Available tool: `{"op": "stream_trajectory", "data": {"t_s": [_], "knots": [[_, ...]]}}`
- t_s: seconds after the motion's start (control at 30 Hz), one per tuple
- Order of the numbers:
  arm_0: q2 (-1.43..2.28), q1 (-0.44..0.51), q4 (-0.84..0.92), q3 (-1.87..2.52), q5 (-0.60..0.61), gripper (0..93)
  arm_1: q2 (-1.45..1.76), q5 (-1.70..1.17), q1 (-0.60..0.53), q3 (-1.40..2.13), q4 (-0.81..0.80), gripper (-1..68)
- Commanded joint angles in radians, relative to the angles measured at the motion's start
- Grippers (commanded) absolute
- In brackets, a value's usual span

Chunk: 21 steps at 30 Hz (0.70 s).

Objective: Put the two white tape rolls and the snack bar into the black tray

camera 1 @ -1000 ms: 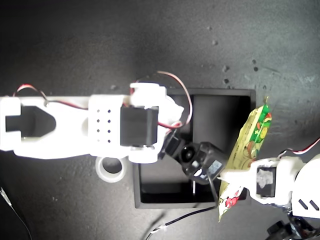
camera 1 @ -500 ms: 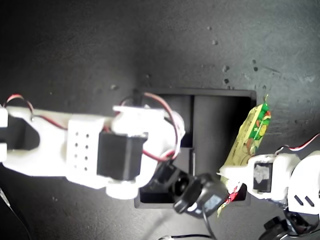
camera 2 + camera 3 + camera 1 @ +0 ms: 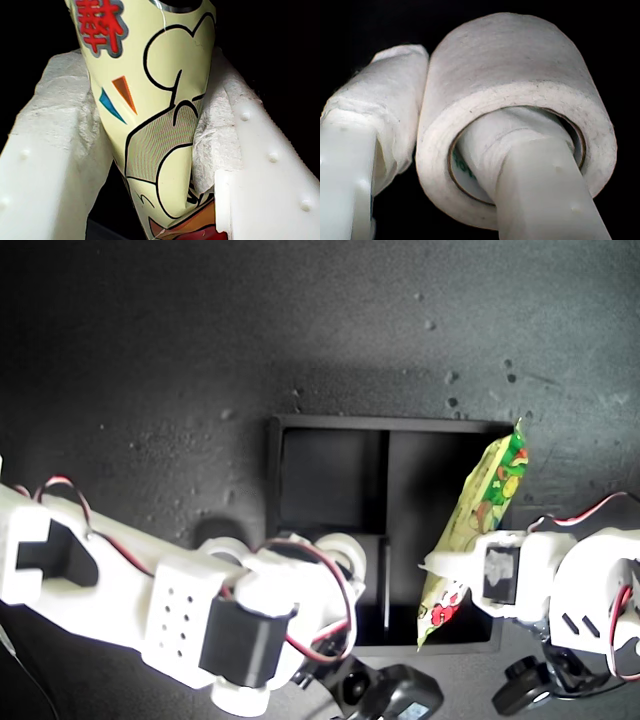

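The first gripper [image 3: 160, 150], at the exterior view's right, pinches the snack bar [image 3: 478, 530] near its lower end; the bar slants over the tray's [image 3: 325, 425] long compartment, its top reaching past the far rim; the second gripper [image 3: 440, 165], at the exterior view's lower left, clamps a tape roll [image 3: 520, 95], one finger [image 3: 540, 185] through its core; that roll is hidden in the exterior view.

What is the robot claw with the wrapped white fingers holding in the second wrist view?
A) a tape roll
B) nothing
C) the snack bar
A: in the second wrist view one finger of my second gripper goes through the hole of a white tape roll, the other presses its outside.
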Motion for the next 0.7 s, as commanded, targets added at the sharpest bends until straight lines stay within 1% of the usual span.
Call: {"op": "stream_trajectory", "data": {"t_s": [0.0, 0.2, 0.27, 0.3, 0.4, 0.47, 0.53, 0.67], "knots": [[0.005, 0.011, 0.018, -0.051, -0.029, 0.1, 0.008, 0.006, 0.009, -0.049, 0.002, -0.3], [0.011, 0.040, 0.018, -0.051, -0.049, 0.1, 0.008, 0.006, 0.020, -0.052, 0.006, -0.3], [0.012, 0.049, 0.018, -0.051, -0.049, 1.5, 0.008, 0.008, 0.021, -0.052, 0.006, -0.3], [0.014, 0.054, 0.018, -0.051, -0.049, 3.1, 0.008, 0.008, 0.023, -0.052, 0.006, -0.3], [0.021, 0.069, 0.018, -0.051, -0.043, 11.9, 0.008, 0.006, 0.023, -0.052, 0.006, -0.2], [0.029, 0.080, 0.018, -0.051, -0.035, 15.6, 0.008, 0.006, 0.025, -0.049, 0.011, -0.2], [0.034, 0.086, 0.018, -0.051, -0.035, 17.7, 0.008, 0.006, 0.028, -0.046, 0.017, -0.2], [0.041, 0.091, 0.018, -0.051, -0.032, 18.6, 0.008, 0.006, 0.029, -0.043, 0.023, -0.2]]}}
